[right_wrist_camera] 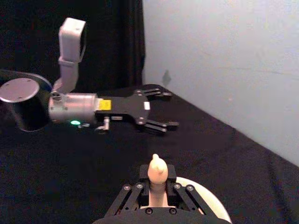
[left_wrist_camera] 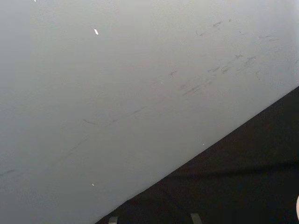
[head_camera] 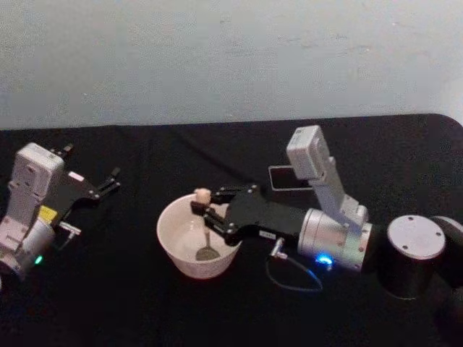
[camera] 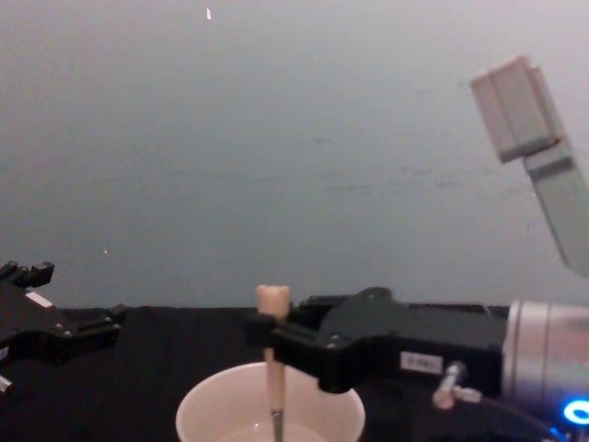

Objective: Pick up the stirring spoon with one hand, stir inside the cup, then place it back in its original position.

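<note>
Stirring spoon (head_camera: 206, 249) upright, clamped at the beige handle between closed fingers of right gripper (head_camera: 202, 210); long axis vertical, bowl straight below the fingers, inside cup (head_camera: 171, 217). Left gripper (head_camera: 110, 181) spread open, well apart, idle.

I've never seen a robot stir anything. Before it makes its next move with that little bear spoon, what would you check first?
1. Grip: the right gripper is shut on the handle of the stirring spoon, just under the bear head. Ok.
2. Spoon in place: its shiny bowl lies low inside the cup, as the head view shows. Ok.
3. Spoon attitude: close to upright in the chest view. Ok.
4. Other arm out of the way: the left gripper is open and parked well off to the left of the cup. Ok.
5. Return spot: the dark square holder sits behind the right arm and is partly hidden by it. Cannot tell.
</note>
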Robot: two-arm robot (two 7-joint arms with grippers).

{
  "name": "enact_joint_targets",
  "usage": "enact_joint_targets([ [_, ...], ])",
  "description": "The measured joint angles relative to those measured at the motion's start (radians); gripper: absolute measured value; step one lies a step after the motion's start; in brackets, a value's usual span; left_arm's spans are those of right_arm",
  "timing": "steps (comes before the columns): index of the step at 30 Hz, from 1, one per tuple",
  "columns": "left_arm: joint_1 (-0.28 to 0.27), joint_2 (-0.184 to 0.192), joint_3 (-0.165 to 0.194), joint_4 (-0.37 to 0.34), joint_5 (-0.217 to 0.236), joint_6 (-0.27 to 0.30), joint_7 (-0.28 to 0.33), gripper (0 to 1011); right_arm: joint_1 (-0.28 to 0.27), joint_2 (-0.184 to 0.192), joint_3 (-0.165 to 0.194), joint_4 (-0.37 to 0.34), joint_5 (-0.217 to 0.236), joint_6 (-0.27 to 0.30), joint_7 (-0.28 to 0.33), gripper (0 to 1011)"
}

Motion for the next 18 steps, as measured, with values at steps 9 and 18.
enact_joint_targets([
  [9, 0.000, 0.000, 0.000, 0.000, 0.000, 0.000, 0.000, 1001, 0.039, -0.052, -0.036, 0.048, -0.003, 0.006, 0.000, 189],
  [18, 0.000, 0.000, 0.000, 0.000, 0.000, 0.000, 0.000, 1002, 0.107, -0.118, -0.037, 0.142, -0.017, -0.009, -0.027, 189],
])
